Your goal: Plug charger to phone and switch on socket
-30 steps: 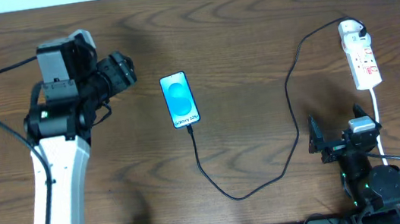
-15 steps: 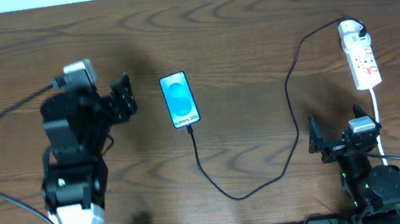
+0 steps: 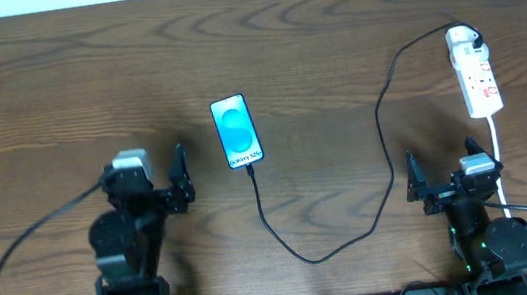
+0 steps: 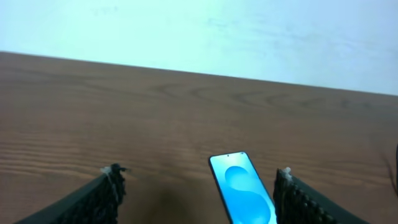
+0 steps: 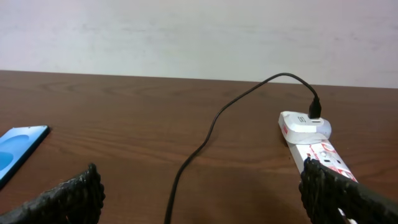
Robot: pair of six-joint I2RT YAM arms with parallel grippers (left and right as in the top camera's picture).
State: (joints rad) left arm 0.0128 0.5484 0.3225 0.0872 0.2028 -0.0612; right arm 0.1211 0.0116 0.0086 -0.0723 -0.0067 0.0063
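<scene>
Two spread wide, empty | left gripper [image 3: 182,176] clear of phone [image 3: 237,131] — charger [image 3: 388,152] tip seemingly plugged | right gripper [image 3: 415,184] near socket [image 3: 476,76], switch pending

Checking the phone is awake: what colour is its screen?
The phone screen glows blue-cyan; best seen in the overhead view.
</scene>
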